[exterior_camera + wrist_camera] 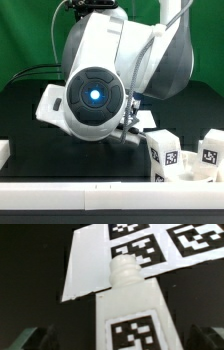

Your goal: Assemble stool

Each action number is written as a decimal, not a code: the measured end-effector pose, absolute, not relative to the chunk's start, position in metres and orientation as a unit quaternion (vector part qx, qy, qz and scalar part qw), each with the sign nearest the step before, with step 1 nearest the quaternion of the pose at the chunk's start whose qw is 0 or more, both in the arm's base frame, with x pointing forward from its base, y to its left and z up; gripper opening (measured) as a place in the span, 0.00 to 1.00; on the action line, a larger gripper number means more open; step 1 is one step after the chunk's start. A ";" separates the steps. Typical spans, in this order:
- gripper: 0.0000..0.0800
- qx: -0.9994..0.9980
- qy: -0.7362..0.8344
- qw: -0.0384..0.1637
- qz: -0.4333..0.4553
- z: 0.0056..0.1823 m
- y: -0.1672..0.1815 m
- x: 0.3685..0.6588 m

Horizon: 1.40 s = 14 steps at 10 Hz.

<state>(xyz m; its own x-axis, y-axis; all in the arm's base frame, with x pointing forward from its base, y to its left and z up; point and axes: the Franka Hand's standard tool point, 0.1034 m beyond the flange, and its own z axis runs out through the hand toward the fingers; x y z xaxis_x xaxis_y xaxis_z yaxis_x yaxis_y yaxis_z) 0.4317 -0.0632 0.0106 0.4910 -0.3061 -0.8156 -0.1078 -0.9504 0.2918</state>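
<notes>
Green curtain behind, black counter [25, 105] in front, with a white rail [70, 190] along the near edge. Most of the exterior view is filled by the robot arm [110, 70], its blue-lit joint facing the camera, so the work area under it is largely hidden. A flat white piece [50, 103] pokes out from behind the arm on its right side in the exterior view; can't tell what it is. On the exterior view's right, two tagged white legs [165, 153] stand at a round white seat disc; can't tell whether they're attached to it. Wrist view: a third leg [135, 317], long white block with a tag on its face and a threaded stub on its end, runs straight out between the pincer [115, 339] fingers, whose dark tips [40, 338] show at either side of it. Not clamped on that leg: the gripper is fully open. Beyond the stub lies the marker board [100, 263], flat white with several tags. Seat disc visible in the exterior view. Progress guess: unclear. Can't see whether any leg is screwed into the seat, two legs at it, one between the open fingers, not yet held, so some of the joining is left, but how much can't be told.
</notes>
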 end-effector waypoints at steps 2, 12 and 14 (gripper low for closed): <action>0.49 0.857 -0.121 0.101 -0.490 0.011 -0.064 0.432; 0.42 0.937 -0.087 0.104 -0.322 0.094 -0.027 0.473; 0.42 0.965 -0.150 0.053 -0.210 0.115 0.031 0.500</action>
